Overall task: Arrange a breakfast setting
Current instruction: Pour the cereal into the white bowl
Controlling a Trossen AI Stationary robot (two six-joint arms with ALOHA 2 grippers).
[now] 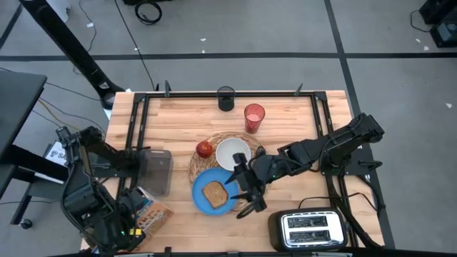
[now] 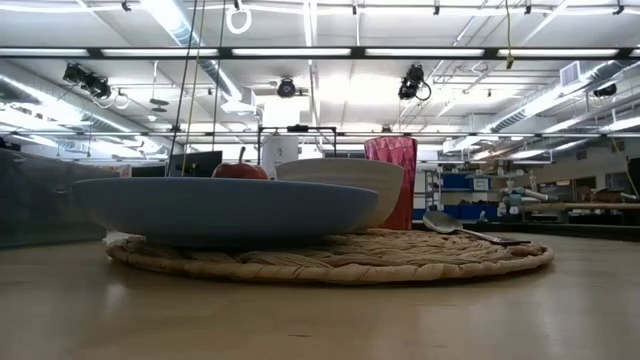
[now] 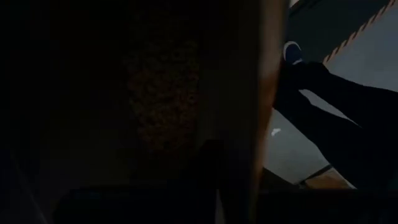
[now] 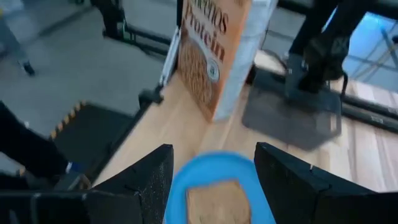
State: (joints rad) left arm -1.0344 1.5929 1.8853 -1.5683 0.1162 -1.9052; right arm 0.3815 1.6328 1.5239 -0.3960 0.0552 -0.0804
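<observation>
Right wrist view: right end effector [image 4: 211, 180] half open, empty, above toast slice [image 4: 217, 202] on blue plate [image 4: 186, 177].

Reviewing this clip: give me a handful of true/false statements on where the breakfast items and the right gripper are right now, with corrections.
1. The toast lies on the blue plate. True.
2. The right gripper is shut on the spoon. False: it is open and empty, over the plate's edge.
3. The apple sits in the white bowl. False: it is beside the bowl, on the placemat.
4. The red cup stands off the placemat. True.
5. The toaster holds a slice. False: both slots look empty.
</observation>
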